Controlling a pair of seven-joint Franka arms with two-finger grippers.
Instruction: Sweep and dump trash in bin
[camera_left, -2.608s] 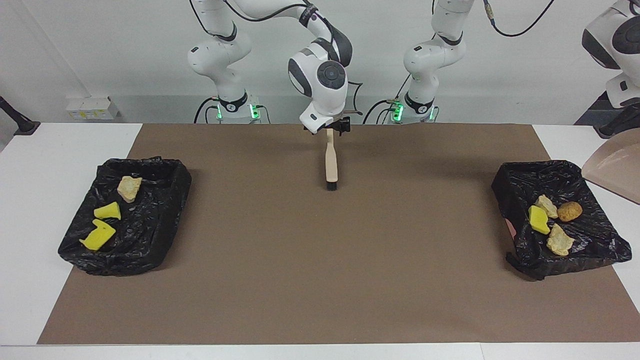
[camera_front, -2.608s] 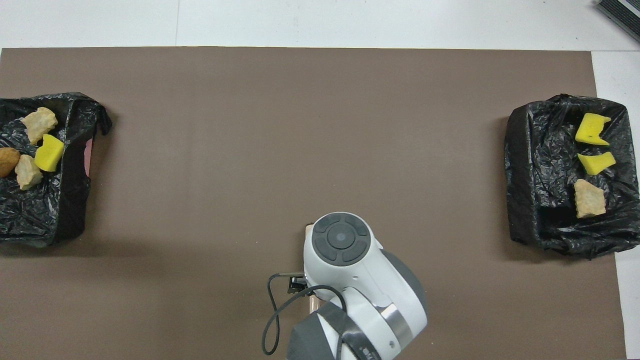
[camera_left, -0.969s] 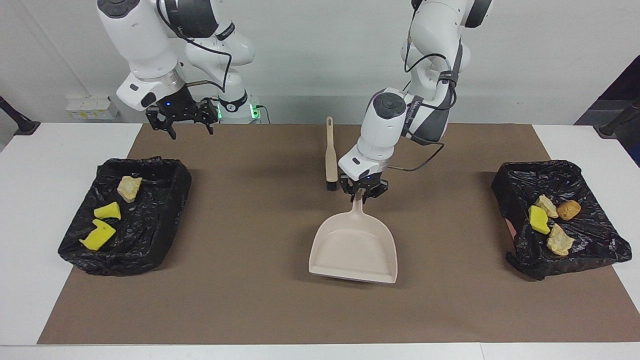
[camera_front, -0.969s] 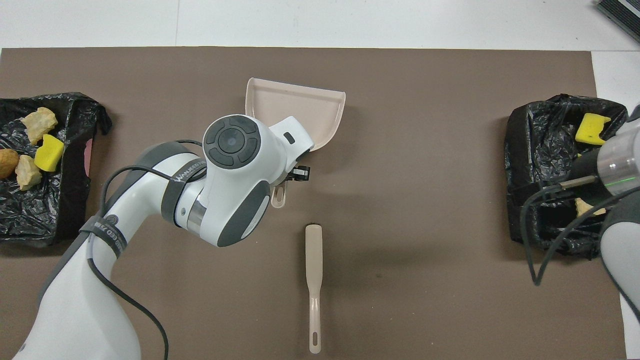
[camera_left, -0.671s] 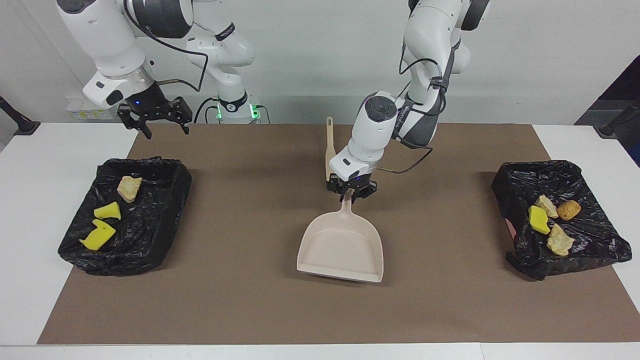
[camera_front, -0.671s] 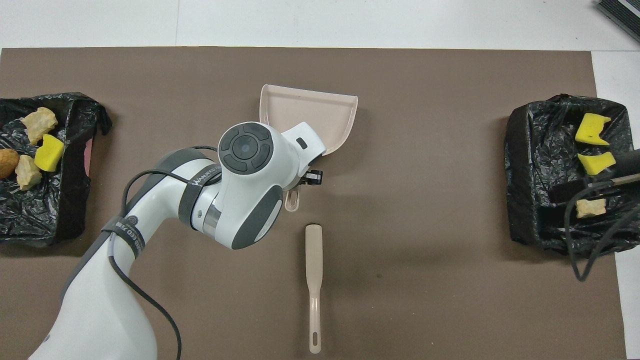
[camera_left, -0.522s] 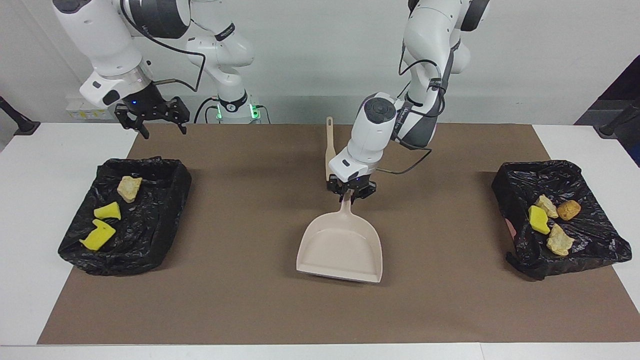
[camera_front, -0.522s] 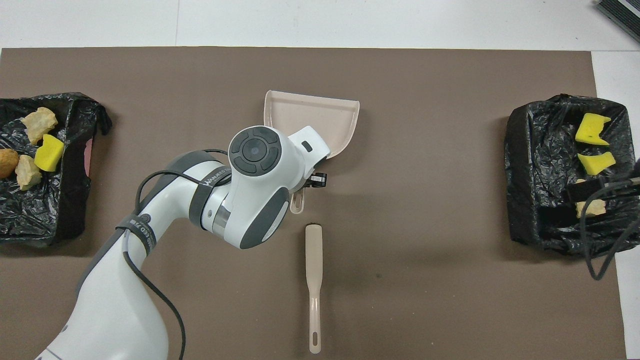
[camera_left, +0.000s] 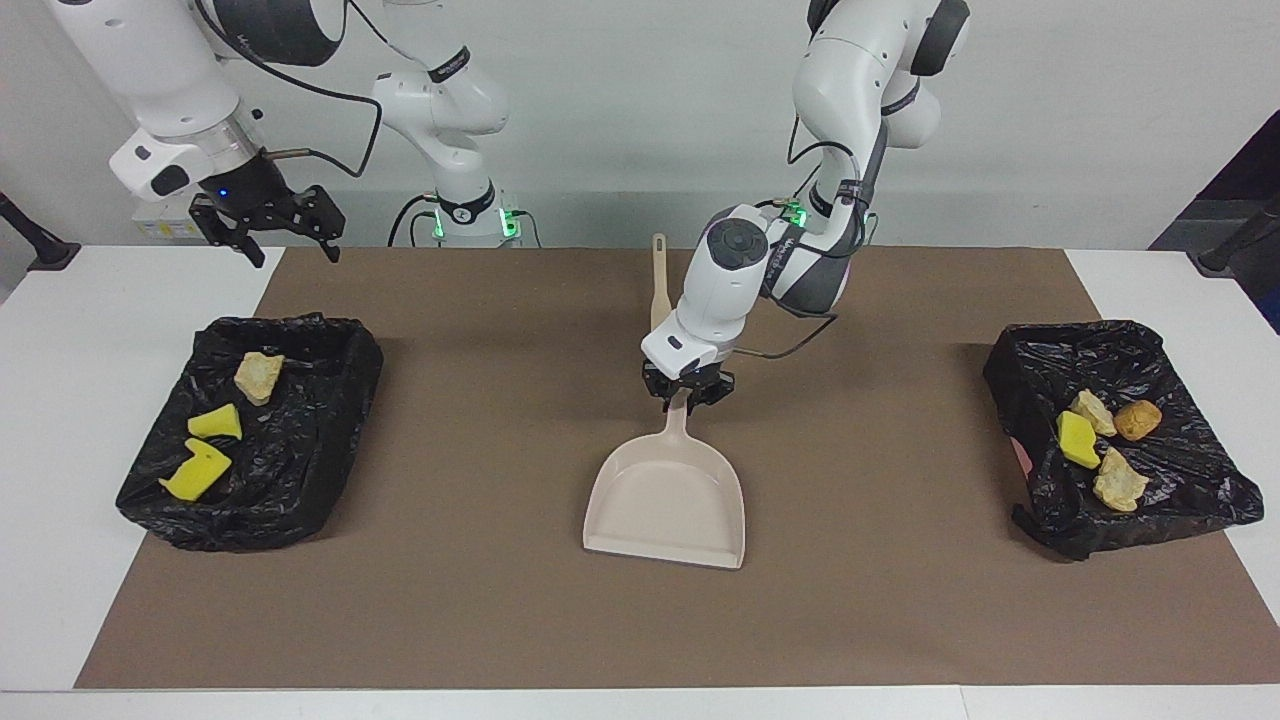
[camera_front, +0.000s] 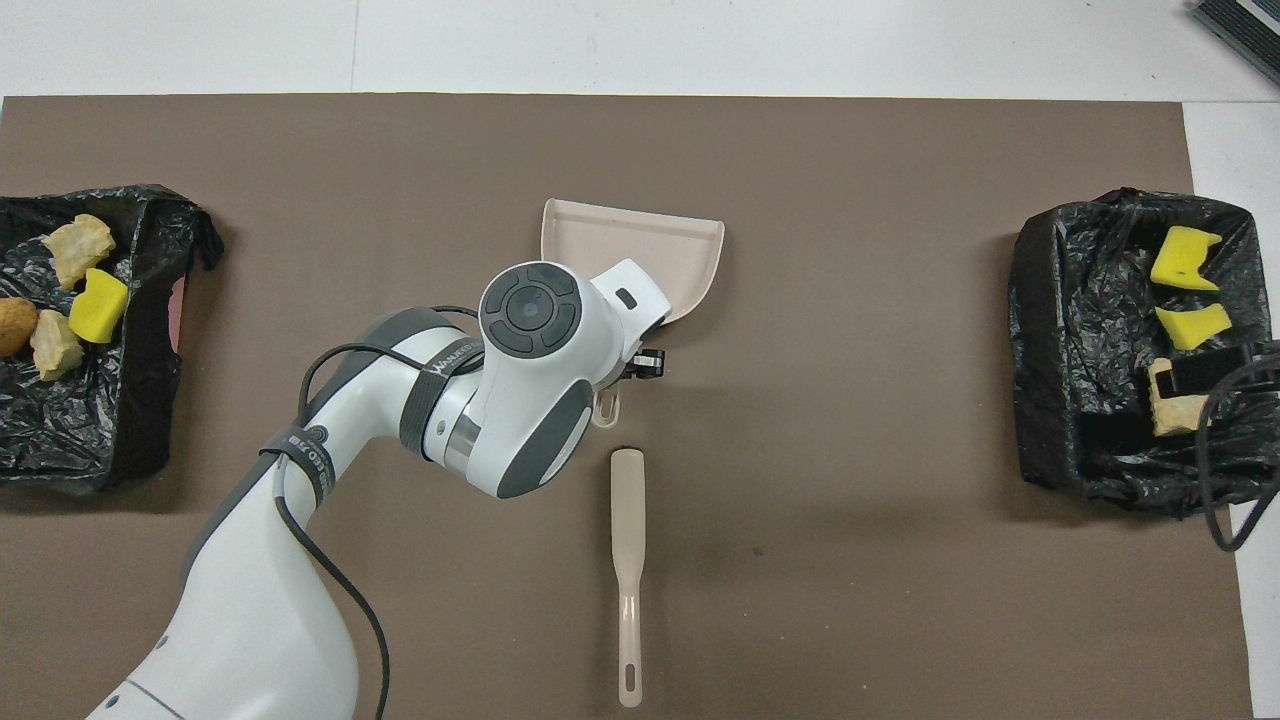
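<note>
While the left gripper (camera_left: 686, 397) sits at the dustpan (camera_left: 668, 500) handle, grasp undeterminable, the right gripper (camera_left: 268, 225) hangs released over the worktop's (camera_left: 60, 330) right-arm end.

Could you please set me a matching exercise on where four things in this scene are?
Things:
1. dustpan
2. brush
3. orange-brown lump
4. right gripper

Places:
A. in the black-lined bin at the left arm's end of the table
B. lying on the brown mat, nearer to the robots than the dustpan
C. in the middle of the mat, with the left gripper at its handle
D. up in the air, jaws open, by the bin at the right arm's end

Pairs: 1-C, 2-B, 3-A, 4-D
</note>
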